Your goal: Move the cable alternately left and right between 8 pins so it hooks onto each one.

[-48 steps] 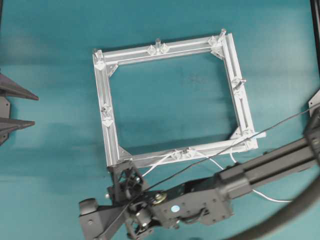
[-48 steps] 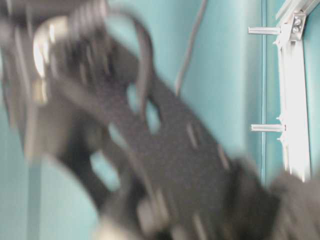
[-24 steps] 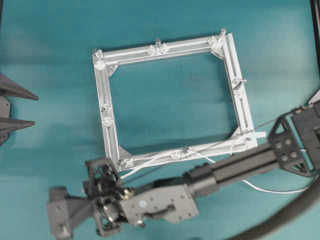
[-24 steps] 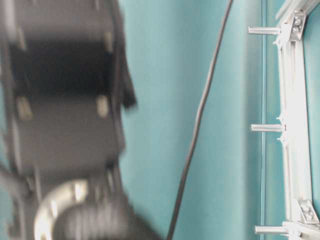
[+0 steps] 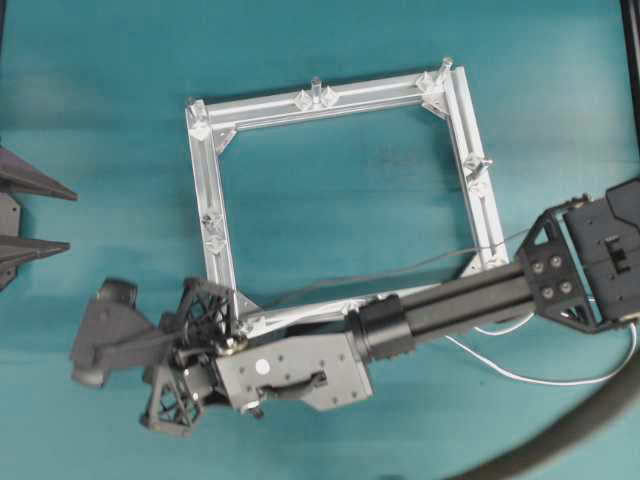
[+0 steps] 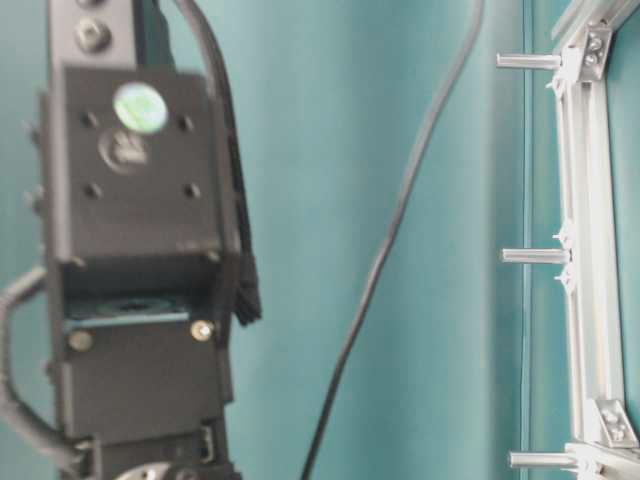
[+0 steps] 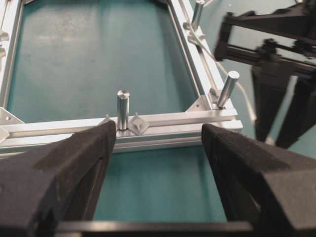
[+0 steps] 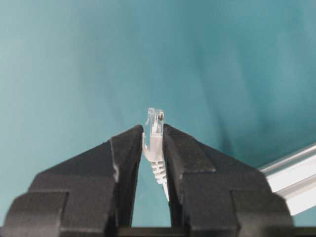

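Observation:
A square silver frame (image 5: 470,125) lies on the teal table with upright pins (image 5: 315,86) along its bars. My right gripper (image 5: 100,335) has reached across to just outside the frame's near-left corner. In the right wrist view this gripper (image 8: 153,129) is shut on the clear plug (image 8: 155,129) at the end of the white cable. The cable (image 5: 520,376) trails from the lower right, passes under the arm and follows the near bar (image 5: 290,318). My left gripper (image 5: 72,220) waits open at the left edge. Between its fingers (image 7: 64,168) I see table and a frame bar with one pin (image 7: 123,108).
A thin black robot wire (image 5: 400,275) arcs over the frame's near side. A thick dark hose (image 5: 570,430) curves along the lower right. The table-level view is filled on the left by the black arm block (image 6: 140,250), with three pins (image 6: 535,255) on the frame at the right.
The right arm has swung left and slightly away from the near edge, carrying the plug from below the near bar to beyond the near-left corner. The left gripper has stayed still.

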